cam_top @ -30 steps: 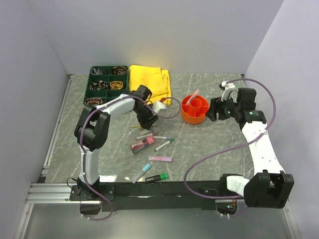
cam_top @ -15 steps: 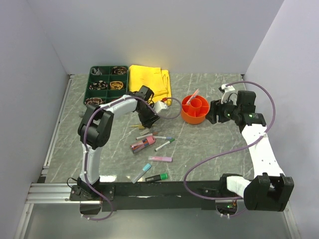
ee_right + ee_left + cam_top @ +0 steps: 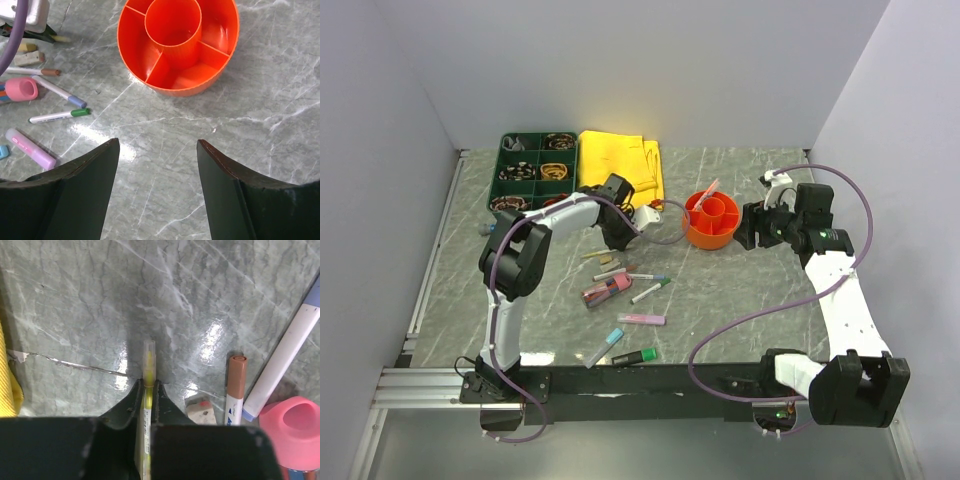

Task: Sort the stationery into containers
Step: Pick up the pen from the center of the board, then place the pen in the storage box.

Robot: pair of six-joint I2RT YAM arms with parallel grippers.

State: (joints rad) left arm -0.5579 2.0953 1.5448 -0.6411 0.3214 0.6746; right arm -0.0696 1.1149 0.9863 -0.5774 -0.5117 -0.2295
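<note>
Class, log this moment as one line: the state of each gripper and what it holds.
left gripper: shut on yellow pen | right gripper: open, empty, facing orange pot

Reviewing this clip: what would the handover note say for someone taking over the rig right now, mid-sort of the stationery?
Left gripper: shut on a slim yellow pen, low over the table by the loose pile.
Right gripper: open, empty, hovering beside the orange pot.
Done: one pink pen leans in the pot; the green tray holds small bits.
Left: the yellow pen is not yet in a container. Several pens and markers lie loose, among them a pink highlighter and a green-capped marker.
</note>
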